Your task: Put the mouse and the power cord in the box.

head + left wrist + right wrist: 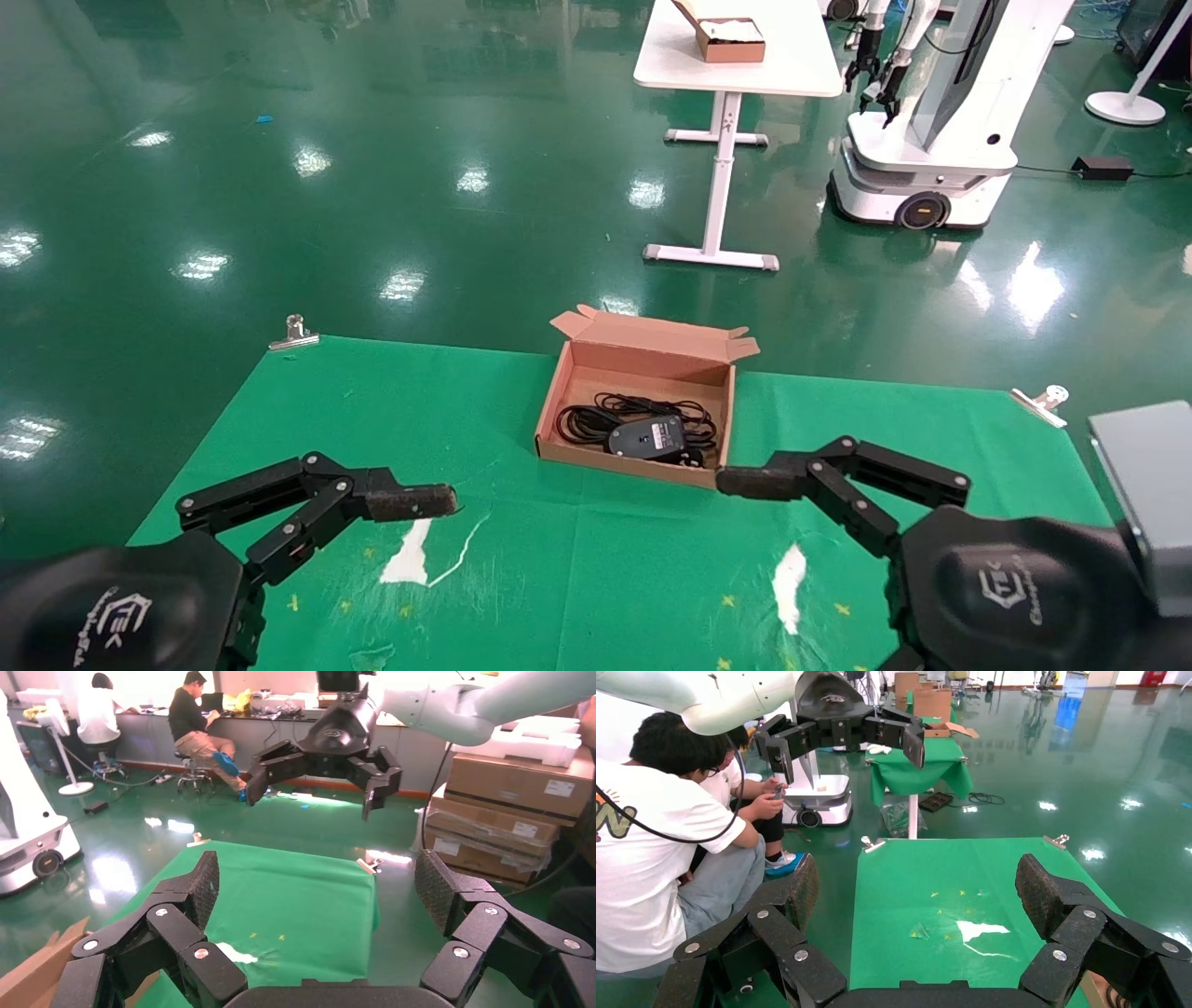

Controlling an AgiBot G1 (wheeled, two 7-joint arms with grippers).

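mouse [645, 436] + power cord [596, 417]: both in the box [643, 347], ahead between both pincers | left pincer [410, 501]: apart, empty | right pincer [759, 482]: apart, empty | packing looks done

Brown box [643, 347], black mouse [646, 436] (grey label), black power cord [582, 421], green cloth [391, 419] with white scuffs

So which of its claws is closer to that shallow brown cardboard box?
The right gripper, open, its fingertip almost at the shallow brown cardboard box's near right corner. The left gripper, also open, sits farther off, toward the box's left over the green cloth.
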